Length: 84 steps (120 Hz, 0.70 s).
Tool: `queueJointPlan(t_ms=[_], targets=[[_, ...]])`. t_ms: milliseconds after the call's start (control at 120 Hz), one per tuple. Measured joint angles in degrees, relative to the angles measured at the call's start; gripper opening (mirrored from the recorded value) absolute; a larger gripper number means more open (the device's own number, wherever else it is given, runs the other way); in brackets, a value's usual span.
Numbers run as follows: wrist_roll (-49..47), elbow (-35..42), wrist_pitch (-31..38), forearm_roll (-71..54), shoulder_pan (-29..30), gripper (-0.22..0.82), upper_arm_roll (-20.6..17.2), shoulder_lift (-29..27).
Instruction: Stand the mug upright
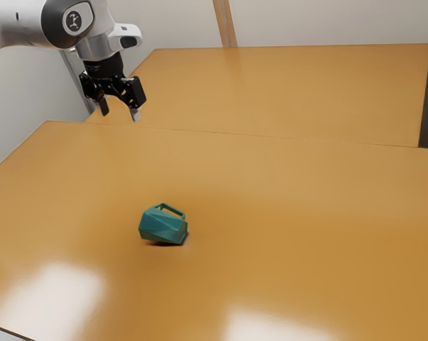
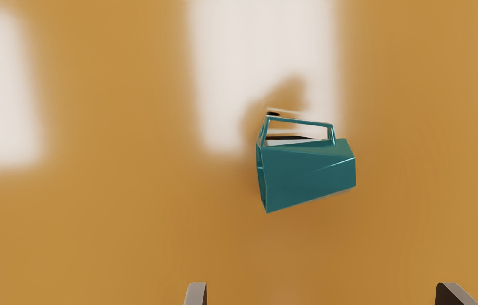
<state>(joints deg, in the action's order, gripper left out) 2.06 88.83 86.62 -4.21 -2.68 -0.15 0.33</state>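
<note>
Grey fingertips (image 2: 195, 295) stand wide apart on the black two-finger gripper (image 1: 120, 114), with nothing held between them, high above the glossy orange-brown wooden table (image 1: 306, 227). Well below and apart from them, the teal faceted mug (image 2: 307, 173) lies on its side on the table, its squared, thin-barred handle (image 2: 301, 120) standing out from the body and its wider open mouth (image 2: 264, 182) facing sideways. From the look of it, the mug is stiff and fairly light, perhaps ceramic or hard plastic; the smooth sheen suggests it could slip, and if ceramic it might chip when knocked over hard. Its flat facets should give the fingers something to bear on, but the taper towards the base could let a loose grip slide. I'd come down over the body and close across its sides near the wider end, clear of the handle, then lift a little and turn it so the narrower base goes down. Taking the handle alone looks less sure: the bars are slim, and the body's weight would probably swing. A gentle, even squeeze and a slow release should suit it.
</note>
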Motion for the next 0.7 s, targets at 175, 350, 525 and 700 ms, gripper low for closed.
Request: queueJointPlan(t_ms=[175, 350, 525, 700], targets=[[-0.1, 0.6, 0.1, 0.0, -0.2, 0.59, 0.1, -0.6], [0.0, 4.6, 0.8, 0.3, 0.0, 0.59, 0.5, -4.1], [1.6, 10.0, 3.7, 6.1, 7.0, 0.58, 0.8, -6.7], [5.5, 14.5, 7.1, 14.8, 10.2, 0.58, 1.7, -8.1]])
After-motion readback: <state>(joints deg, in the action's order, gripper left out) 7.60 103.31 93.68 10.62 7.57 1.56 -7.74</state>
